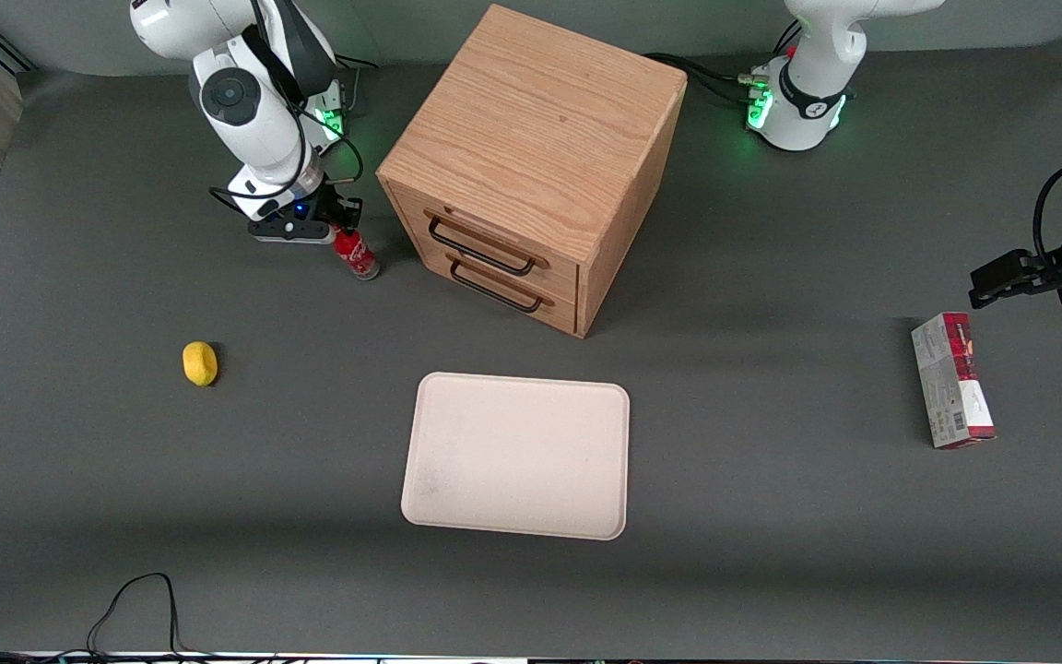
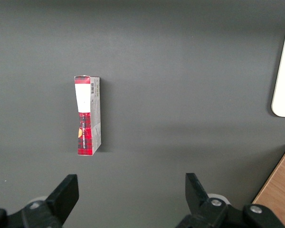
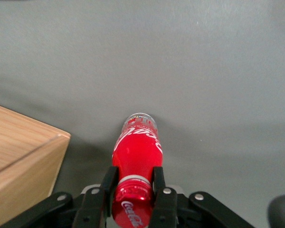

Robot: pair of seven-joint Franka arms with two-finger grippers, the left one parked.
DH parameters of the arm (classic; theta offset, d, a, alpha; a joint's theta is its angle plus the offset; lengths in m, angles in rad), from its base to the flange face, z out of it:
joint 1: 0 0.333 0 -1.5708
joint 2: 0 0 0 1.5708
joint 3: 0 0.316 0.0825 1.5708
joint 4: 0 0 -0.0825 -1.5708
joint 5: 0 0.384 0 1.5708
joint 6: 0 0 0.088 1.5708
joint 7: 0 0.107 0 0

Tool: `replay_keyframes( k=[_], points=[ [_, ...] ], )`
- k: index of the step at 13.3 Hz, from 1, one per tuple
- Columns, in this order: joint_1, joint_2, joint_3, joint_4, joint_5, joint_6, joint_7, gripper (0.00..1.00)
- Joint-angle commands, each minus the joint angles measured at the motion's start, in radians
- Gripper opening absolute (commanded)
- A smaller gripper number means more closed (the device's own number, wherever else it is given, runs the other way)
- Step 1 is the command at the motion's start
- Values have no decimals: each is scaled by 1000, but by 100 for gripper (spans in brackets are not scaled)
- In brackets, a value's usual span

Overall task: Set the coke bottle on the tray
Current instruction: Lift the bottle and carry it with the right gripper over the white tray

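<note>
With its two black fingers (image 3: 157,190) pinched on the neck of the coke bottle (image 1: 356,252) just below the cap, the tool (image 3: 133,192) has the grasp made — so the step in hand looks like the pick-up, with the carry not yet begun. The bottle stands on the worktop (image 1: 771,516) toward the working arm's end and nearer the worktop's edge by the robot bases, just beside the wooden cabinet (image 1: 531,166) and apart from it; whether its base touches the surface I cannot tell.

Next, I judge, comes a lift high enough to pass the cabinet's corner, then a swing toward the front edge, to the tray (image 1: 517,455).

Glossy red plastic, a rounded body and a clear ribbed base (slippery, likely) make the bottle prone to swing in a neck grip. Cream, matte and flat, the tray has rounded corners and a low rim — an easy target. Dark, dull matting covers the worktop.
</note>
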Motion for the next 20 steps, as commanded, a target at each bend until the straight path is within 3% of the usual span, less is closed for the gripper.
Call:
replay_keyframes(
  k=[1, 5, 7, 12, 17, 20],
  points=[
    [-17, -17, -41, 146, -22, -152, 6, 0],
    [-21, 96, -132, 536, -28, -466, -73, 0],
    [-22, 278, -164, 872, -28, -712, -127, 0],
    [-77, 731, -215, 1604, 26, -1080, -172, 0],
    [-110, 922, -197, 1798, 92, -1076, -150, 0],
    [-110, 1078, -157, 1846, 153, -875, 38, 0]
  ],
)
